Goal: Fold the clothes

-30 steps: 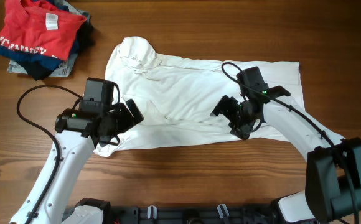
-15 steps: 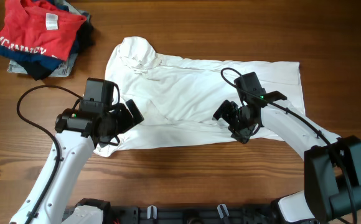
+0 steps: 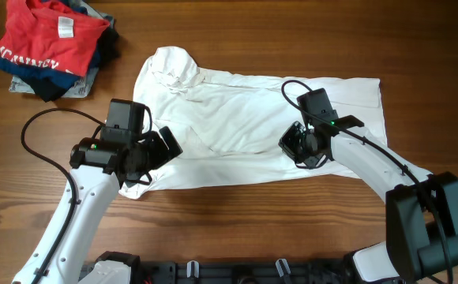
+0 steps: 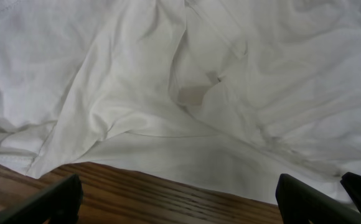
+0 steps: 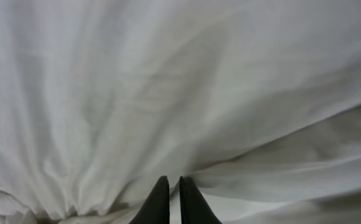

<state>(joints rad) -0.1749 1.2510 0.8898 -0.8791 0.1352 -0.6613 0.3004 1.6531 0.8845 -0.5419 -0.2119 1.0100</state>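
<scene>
The right gripper point(image 5: 172, 184) has just snapped shut. A second ago its jaws stood spread over the cloth; now the two dark fingertips sit almost touching at the bottom centre of the right wrist view. Creases in the white shirt point(image 5: 168, 93) fan out from that spot, so it looks like a pinch on a thin fold of fabric. Overhead, this gripper point(image 3: 300, 150) sits right of centre, just inside the shirt's lower edge. This likely means the grasp for a first fold is made.

The white shirt point(image 3: 237, 118) lies spread flat across the middle of the overhead frame, not yet folded. Its collar point(image 3: 170, 67) bunches at the upper left and its hem runs down the right side. It is thin, wrinkled and far larger than either gripper.

The left gripper point(image 3: 162, 150) has not moved. It hovers left of centre over the shirt's lower left corner, jaws at their widest and holding nothing. In its own view, its fingertips point(image 4: 43, 199) frame a rumpled edge of shirt point(image 4: 168, 93) above bare wooden table point(image 4: 137, 183).

A red T-shirt point(image 3: 47, 39) tops a pile of darker garments in the upper left corner, well apart.
</scene>
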